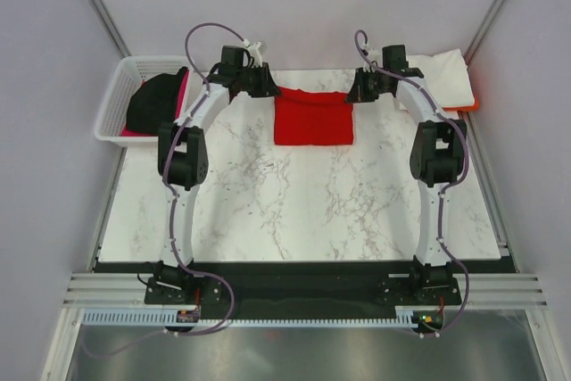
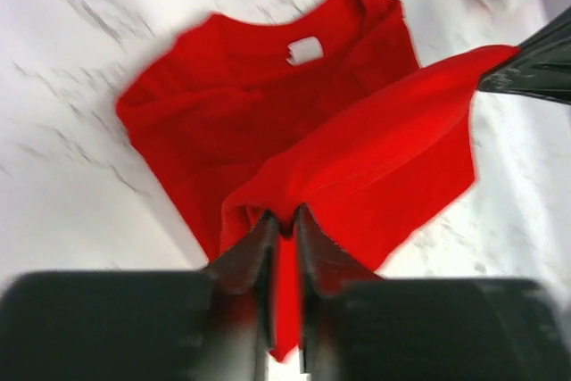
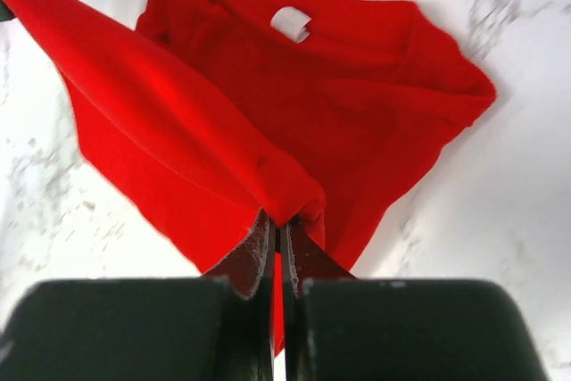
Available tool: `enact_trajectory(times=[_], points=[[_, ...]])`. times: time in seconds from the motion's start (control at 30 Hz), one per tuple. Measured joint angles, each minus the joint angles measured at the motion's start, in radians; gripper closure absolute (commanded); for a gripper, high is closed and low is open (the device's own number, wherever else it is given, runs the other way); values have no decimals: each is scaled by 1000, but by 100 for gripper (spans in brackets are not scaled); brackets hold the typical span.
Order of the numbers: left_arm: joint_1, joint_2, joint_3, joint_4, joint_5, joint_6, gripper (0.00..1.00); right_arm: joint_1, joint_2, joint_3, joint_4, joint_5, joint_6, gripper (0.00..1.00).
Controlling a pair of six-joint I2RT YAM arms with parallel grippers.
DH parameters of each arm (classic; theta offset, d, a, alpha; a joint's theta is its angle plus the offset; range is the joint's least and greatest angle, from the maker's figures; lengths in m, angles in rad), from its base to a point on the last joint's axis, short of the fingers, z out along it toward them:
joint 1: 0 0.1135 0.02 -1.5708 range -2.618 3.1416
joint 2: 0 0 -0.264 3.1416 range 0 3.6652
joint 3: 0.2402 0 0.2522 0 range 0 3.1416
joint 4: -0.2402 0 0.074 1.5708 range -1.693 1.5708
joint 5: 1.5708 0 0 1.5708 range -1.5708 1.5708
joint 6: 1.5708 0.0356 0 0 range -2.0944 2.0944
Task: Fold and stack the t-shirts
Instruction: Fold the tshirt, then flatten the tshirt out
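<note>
A bright red t-shirt (image 1: 312, 118) lies folded at the far middle of the marble table (image 1: 294, 202). Its hem edge is lifted and stretched between both grippers. My left gripper (image 1: 272, 91) pinches the left corner of that edge; in the left wrist view the fingertips (image 2: 284, 216) stand a sliver apart with red cloth (image 2: 268, 113) between them. My right gripper (image 1: 355, 94) is shut tight on the right corner, its tips (image 3: 278, 220) clamping a fold of the red shirt (image 3: 357, 104). The white neck label (image 2: 305, 49) faces up.
A white lattice basket (image 1: 111, 104) at the far left holds a black t-shirt (image 1: 156, 100) and a pink one (image 1: 183, 91). At the far right corner a white t-shirt (image 1: 442, 73) lies on an orange one (image 1: 468, 104).
</note>
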Motion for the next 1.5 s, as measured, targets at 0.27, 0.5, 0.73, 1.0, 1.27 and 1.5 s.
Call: enact_trajectory(times=[0.27, 0.5, 0.73, 1.0, 1.27, 1.5], points=[[-26, 82, 86, 80, -162, 62, 31, 13, 87, 98, 25, 187, -21, 57], [-47, -18, -31, 82, -213, 72, 38, 0, 3, -23, 30, 199, -51, 41], [-51, -134, -166, 40, 2, 78, 50, -95, 0, -68, 13, 29, -39, 34], [-66, -132, -277, -6, 179, 82, 50, -129, 133, -64, 67, -171, 53, 29], [-88, -18, -245, -17, 197, 96, 53, -117, 186, -63, 170, -345, 138, 23], [-90, 44, -230, -24, 198, 97, 55, -103, 224, -34, 228, -393, 187, 22]])
